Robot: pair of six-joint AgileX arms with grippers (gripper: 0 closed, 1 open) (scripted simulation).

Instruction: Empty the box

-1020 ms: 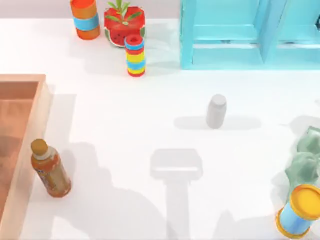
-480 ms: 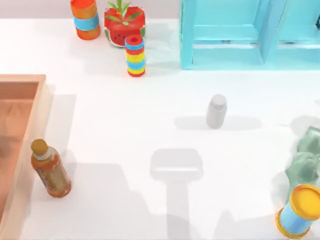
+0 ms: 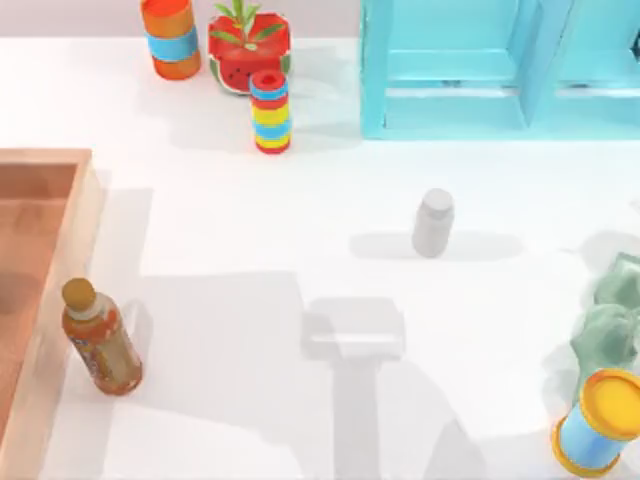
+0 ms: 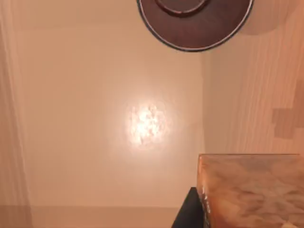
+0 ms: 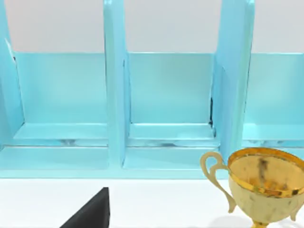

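- Two objects appear in the left wrist view, looking down inside the box (image 3: pixel 60 260) at the table's left edge: a dark round item (image 4: pixel 194 21) and a marbled brown block (image 4: pixel 251 190).
- Neither gripper's opening can be told, so a descent risks clipping the thick wall.
- Knocking the brown bottle (image 3: pixel 100 340) standing just beside the box is the other hazard.

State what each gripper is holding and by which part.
Cannot be told: the brown-capped bottle beside the box and the grey bottle stand free on the table.
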